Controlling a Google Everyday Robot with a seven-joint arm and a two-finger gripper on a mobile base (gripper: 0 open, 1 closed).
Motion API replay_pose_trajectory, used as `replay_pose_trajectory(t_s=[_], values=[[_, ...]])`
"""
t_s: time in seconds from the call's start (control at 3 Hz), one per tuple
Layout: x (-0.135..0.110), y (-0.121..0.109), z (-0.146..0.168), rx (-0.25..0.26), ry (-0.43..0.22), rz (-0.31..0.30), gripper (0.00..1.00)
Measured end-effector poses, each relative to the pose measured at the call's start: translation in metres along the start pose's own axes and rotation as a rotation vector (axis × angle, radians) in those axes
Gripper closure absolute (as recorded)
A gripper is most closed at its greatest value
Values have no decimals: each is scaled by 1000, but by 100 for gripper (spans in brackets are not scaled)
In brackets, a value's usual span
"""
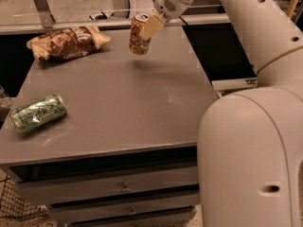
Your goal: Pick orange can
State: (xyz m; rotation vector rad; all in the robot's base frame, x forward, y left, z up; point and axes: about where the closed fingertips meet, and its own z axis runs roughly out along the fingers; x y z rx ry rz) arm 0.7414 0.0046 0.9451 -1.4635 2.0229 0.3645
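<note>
The orange can (138,36), orange-brown with a silver top and pale mottled markings, hangs upright in the air above the back of the grey table (118,108). A faint shadow lies on the table under it. My gripper (147,28) is shut on the can, with one pale finger (152,26) lying across its right side; the other finger is hidden behind the can. The white arm reaches in from the upper right.
A brown chip bag (66,41) lies at the back left of the table. A green-and-white can (38,113) lies on its side near the front left edge. Drawers sit below the tabletop. My white arm (251,160) fills the right foreground.
</note>
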Motion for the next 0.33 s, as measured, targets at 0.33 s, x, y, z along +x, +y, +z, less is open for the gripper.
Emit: replay_pose_trajectory(t_s=[0.33], values=[[2,0,-18,27,-9,-5,100]])
